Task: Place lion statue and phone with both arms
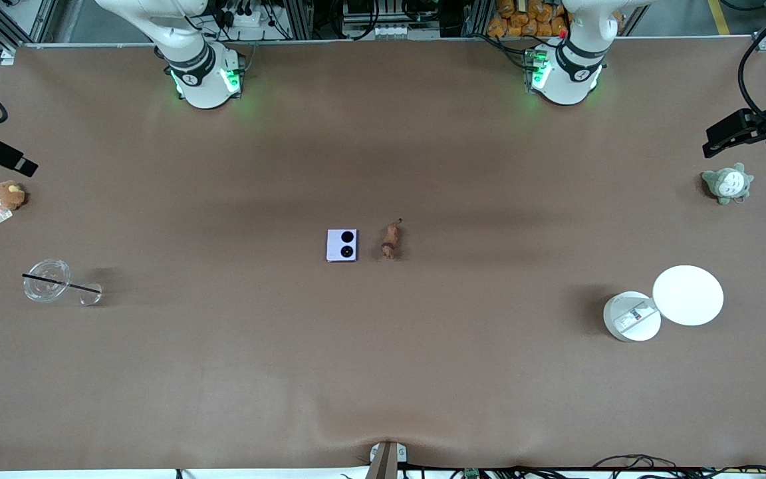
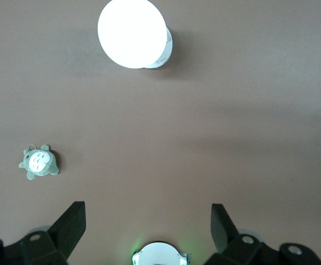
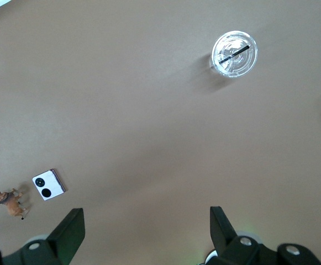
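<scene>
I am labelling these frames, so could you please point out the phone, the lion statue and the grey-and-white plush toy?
phone (image 1: 342, 245): front view, middle of its lilac face.
lion statue (image 1: 390, 241): front view, on its orange-brown body.
grey-and-white plush toy (image 1: 729, 183): front view, on its pale belly.

Both arms waiting, raised high over bench. Left pincer (image 2: 148, 229) fingers wide apart, pointing down, nothing held. Right pincer (image 3: 147, 229) same: fingers apart, pointing down, empty.
</scene>
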Controlling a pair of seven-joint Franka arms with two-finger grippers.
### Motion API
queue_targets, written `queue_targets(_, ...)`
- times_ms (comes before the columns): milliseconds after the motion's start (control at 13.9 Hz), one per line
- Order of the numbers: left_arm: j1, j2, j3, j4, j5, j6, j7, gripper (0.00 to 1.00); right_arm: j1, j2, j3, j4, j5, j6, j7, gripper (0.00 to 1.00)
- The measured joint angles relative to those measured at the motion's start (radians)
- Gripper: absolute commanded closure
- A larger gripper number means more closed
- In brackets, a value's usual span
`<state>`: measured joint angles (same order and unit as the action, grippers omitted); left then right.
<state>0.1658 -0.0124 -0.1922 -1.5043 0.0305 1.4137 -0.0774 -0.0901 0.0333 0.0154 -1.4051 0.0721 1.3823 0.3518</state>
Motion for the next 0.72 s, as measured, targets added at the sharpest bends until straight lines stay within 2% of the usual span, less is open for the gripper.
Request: queue_targets(718,-0.002,0.000,-0.005,0.007,0.000,-0.001,0.000,0.00,0.000,0.000,0.000,0.000,0.000,-0.013,0.000,0.00)
